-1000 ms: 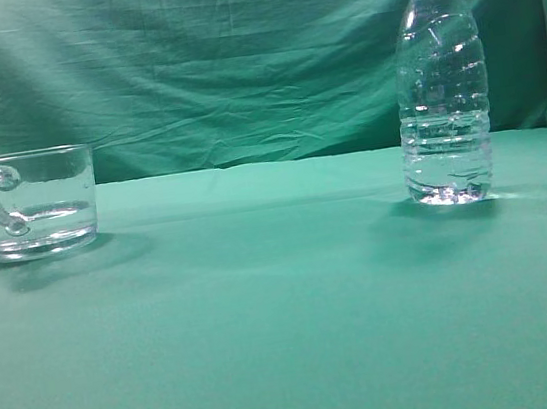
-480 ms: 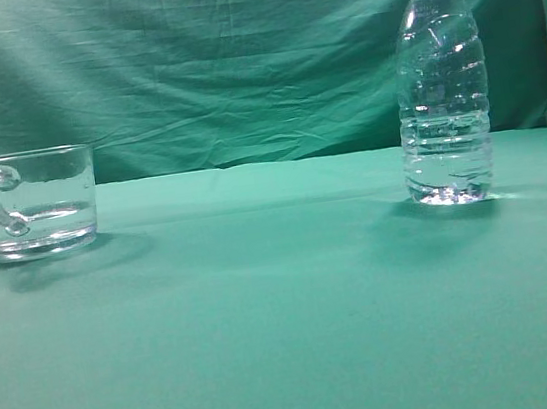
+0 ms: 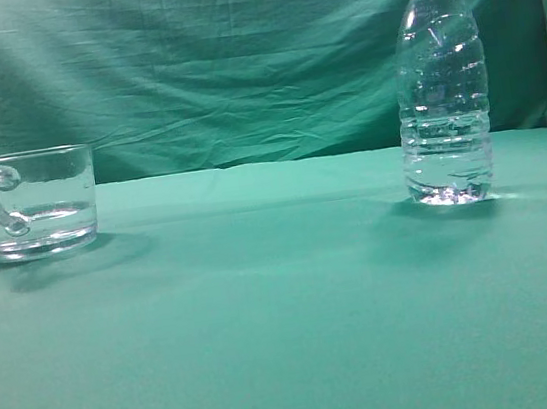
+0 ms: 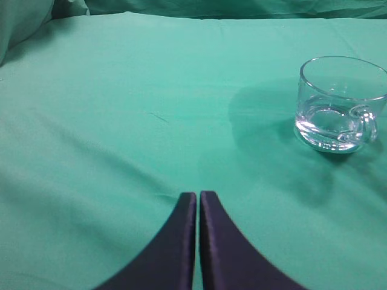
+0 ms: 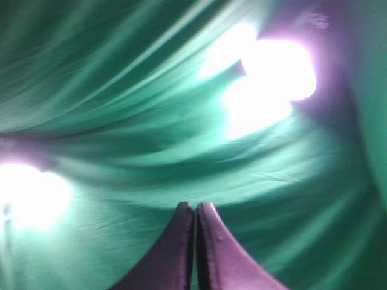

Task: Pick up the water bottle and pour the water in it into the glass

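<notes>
The water bottle [image 3: 440,82] stands upright and capless at the right of the green table in the exterior view. Water [image 3: 448,156] fills its lower third. The glass [image 3: 35,202] sits at the far left, handle toward the camera, with a little water in the bottom. It also shows in the left wrist view [image 4: 338,104] at upper right. My left gripper [image 4: 198,194] is shut and empty above bare cloth, well left of the glass. My right gripper [image 5: 195,205] is shut and empty, facing the draped backdrop. Neither gripper shows in the exterior view.
Green cloth [image 3: 288,313] covers the table and hangs wrinkled behind it as a backdrop [image 3: 204,62]. Bright light glare [image 5: 272,78] fills parts of the right wrist view. The bottle is out of both wrist views.
</notes>
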You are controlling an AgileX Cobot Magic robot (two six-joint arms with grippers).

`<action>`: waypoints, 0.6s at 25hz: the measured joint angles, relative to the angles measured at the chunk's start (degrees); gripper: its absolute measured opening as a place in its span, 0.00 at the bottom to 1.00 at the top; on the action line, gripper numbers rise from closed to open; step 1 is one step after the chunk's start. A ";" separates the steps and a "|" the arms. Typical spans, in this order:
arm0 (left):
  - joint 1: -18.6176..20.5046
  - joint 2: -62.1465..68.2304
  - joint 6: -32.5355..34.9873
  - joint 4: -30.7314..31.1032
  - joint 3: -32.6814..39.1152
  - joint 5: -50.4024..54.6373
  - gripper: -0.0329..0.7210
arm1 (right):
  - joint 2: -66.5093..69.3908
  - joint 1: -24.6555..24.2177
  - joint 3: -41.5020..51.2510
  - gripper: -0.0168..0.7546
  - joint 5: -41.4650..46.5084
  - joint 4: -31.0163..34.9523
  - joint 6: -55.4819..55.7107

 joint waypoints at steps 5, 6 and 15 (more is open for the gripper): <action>0.00 0.00 0.00 0.00 0.00 0.00 0.04 | 0.00 0.00 0.00 0.02 18.98 34.12 -41.97; 0.00 0.00 0.00 0.00 0.00 0.00 0.04 | -0.12 0.00 0.00 0.02 21.64 39.67 -50.53; 0.00 0.00 0.00 0.00 0.00 0.00 0.04 | -10.30 0.00 8.81 0.02 35.84 58.89 -84.02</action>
